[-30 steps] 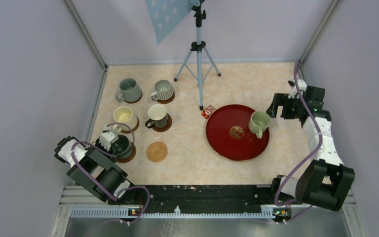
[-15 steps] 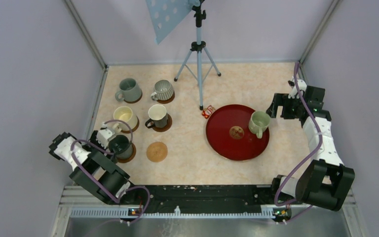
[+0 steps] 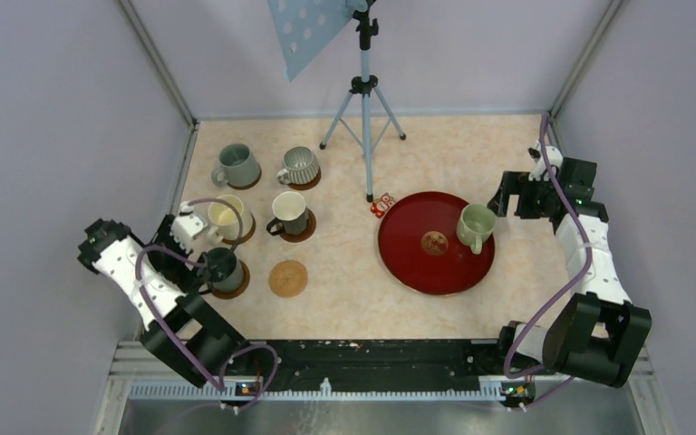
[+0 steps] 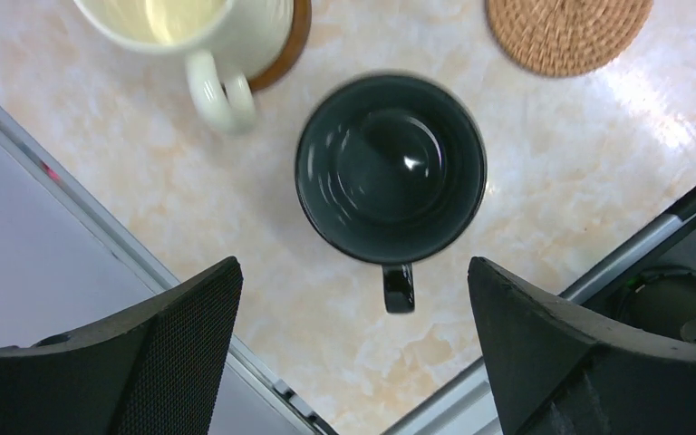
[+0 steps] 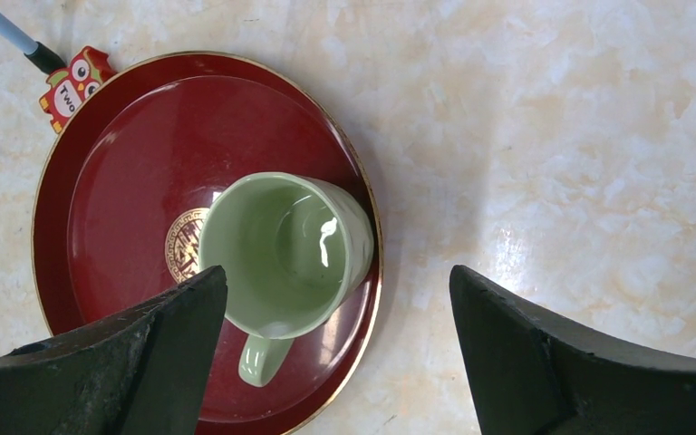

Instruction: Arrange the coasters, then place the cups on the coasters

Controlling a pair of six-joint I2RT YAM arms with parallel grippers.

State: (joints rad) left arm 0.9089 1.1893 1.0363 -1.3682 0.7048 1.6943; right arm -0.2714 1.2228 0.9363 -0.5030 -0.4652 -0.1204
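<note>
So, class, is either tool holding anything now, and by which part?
Nothing is held: left tool open above the dark teal mug, right tool open above the pale green mug.

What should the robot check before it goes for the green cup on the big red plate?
1. The left gripper is open and clear of the dark mug: ok.
2. The dark mug stands upright on its coaster: ok.
3. The bare coaster is free: ok.
4. The pale green mug is upright on the red tray: ok.
5. The right gripper is open: ok.
6. Every mug is on a coaster: not ok.
</note>
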